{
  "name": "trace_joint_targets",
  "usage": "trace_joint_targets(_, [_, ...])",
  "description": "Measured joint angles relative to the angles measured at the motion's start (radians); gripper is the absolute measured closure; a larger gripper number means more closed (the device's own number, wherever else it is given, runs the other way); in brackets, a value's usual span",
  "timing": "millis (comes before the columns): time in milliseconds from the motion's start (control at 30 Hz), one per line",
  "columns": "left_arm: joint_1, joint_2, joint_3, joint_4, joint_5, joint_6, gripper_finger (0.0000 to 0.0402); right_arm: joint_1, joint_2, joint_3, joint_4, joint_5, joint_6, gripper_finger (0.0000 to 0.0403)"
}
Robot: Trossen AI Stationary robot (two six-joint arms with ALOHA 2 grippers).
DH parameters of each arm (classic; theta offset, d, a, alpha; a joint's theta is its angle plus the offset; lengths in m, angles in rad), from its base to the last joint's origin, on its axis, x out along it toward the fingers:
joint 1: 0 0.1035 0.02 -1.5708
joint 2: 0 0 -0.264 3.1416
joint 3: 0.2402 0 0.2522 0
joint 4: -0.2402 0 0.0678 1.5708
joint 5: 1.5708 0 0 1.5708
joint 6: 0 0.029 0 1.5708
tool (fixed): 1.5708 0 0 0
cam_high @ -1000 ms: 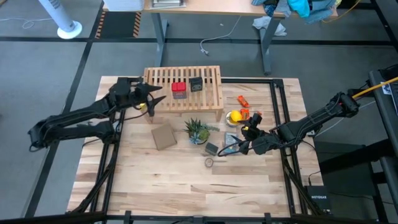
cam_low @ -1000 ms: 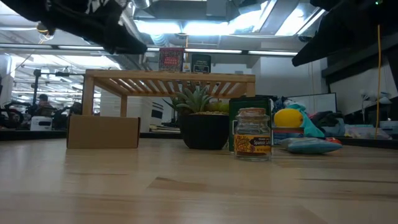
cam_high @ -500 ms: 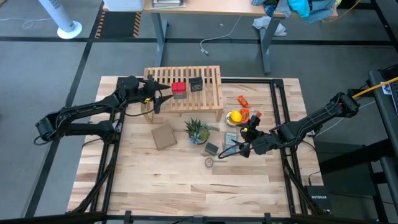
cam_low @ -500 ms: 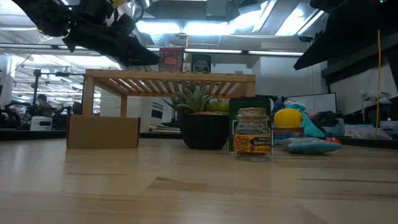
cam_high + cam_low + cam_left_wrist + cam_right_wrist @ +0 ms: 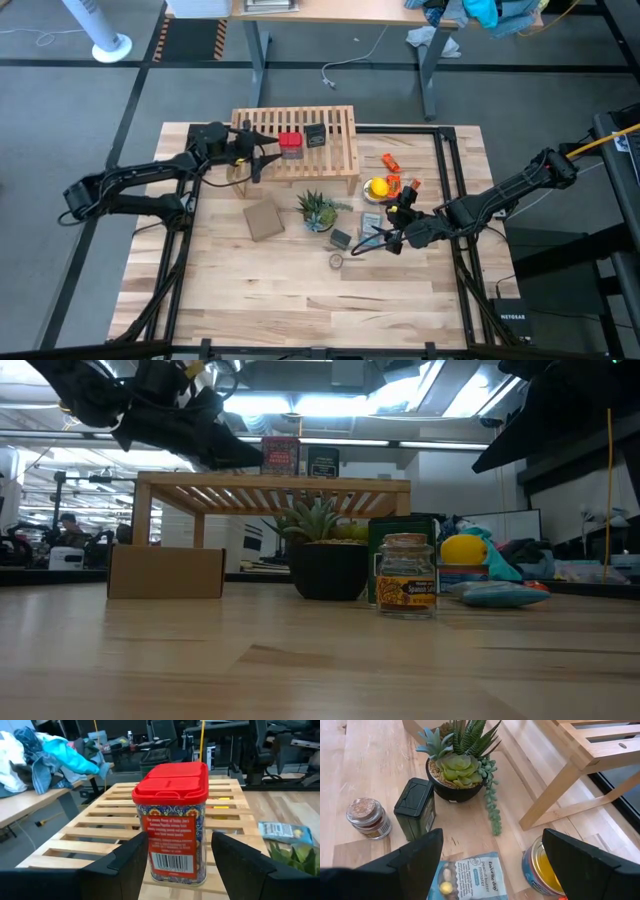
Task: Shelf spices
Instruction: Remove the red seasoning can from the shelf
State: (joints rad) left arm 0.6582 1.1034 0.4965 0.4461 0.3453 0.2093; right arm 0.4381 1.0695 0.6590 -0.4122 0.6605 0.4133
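The light-wood shelf (image 5: 300,150) stands at the table's far side. On its slats stand a red-lidded tin (image 5: 291,143), also in the left wrist view (image 5: 172,820), and a black tin (image 5: 316,134). My left gripper (image 5: 266,156) is open and level at the red tin's left, one finger (image 5: 131,859) in line with each broad side of the tin's lower half. On the table a dark green tin (image 5: 341,238) and a small round jar (image 5: 337,261) stand upright. My right gripper (image 5: 378,240) is open and empty, just right of them, over a blue packet (image 5: 470,877). My left gripper's fingers come level from the table's left and stand at the red tin's narrow left end, in line with its broad near and far sides (image 5: 150,850). I cannot tell whether they touch it. The tin stands upright on the shelf's slats.
A potted succulent (image 5: 318,212) stands in front of the shelf, with a flat brown cardboard square (image 5: 264,219) to its left. Yellow (image 5: 378,187) and orange items (image 5: 390,161) lie at the right. The table's near half is bare wood (image 5: 300,300).
My left gripper has moved toward the table's right, over the shelf's left end, until its open fingers stand at the red tin's left end.
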Motion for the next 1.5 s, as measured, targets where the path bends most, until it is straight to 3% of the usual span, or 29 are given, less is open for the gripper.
trace_joint_targets(333, [-0.001, 0.064, 0.000, 0.015, 0.012, 0.066, 0.0190, 0.000, 0.000, 0.000, 0.000, 0.000, 0.000, 0.0056])
trace_joint_targets(933, [-0.004, 0.061, 0.000, 0.070, 0.011, 0.078, 0.0190, 0.000, 0.000, 0.000, -0.001, 0.000, 0.000, 0.0056])
trace_joint_targets(1500, [0.007, 0.060, 0.000, 0.158, 0.011, 0.012, 0.0181, 0.000, 0.000, 0.000, -0.001, 0.000, 0.000, 0.0056])
